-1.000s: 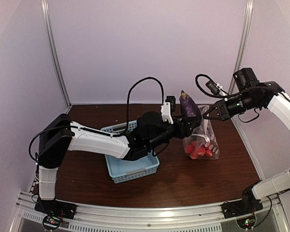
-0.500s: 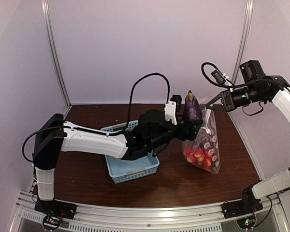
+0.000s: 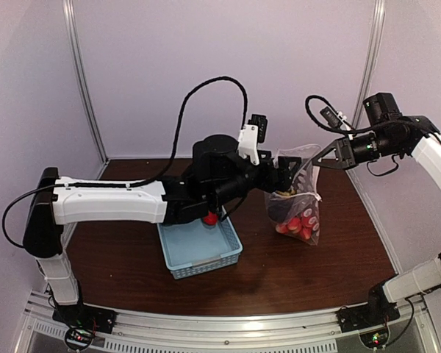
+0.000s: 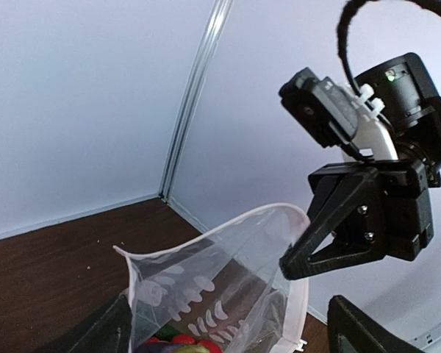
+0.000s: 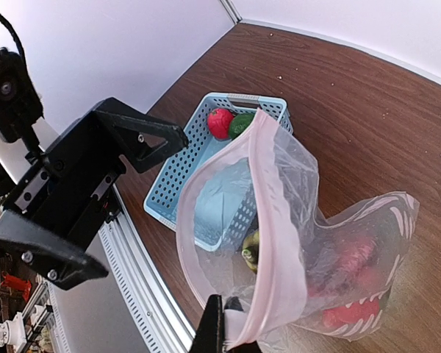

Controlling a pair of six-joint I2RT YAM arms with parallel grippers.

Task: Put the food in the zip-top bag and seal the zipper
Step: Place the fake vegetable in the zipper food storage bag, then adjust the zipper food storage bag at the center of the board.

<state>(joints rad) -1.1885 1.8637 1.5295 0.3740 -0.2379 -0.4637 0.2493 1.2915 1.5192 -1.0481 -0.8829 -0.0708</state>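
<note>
While the right gripper [image 5: 222,325] pinches the sagging dotted bag [image 5: 283,213], left gripper [image 3: 287,175] gapes empty.

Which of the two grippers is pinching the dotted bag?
The right gripper: it is shut on the mouth edge of the zip-top bag and holds it up. The left gripper is open at the bag's mouth and grips nothing.

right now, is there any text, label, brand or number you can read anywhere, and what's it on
None: no word, number or brand can be read in any view.
zip-top bag: printed white dots only, no lettering.
basket: no label shows.
boards at the arm bases: lights and small parts; any print is too small to read.
</note>
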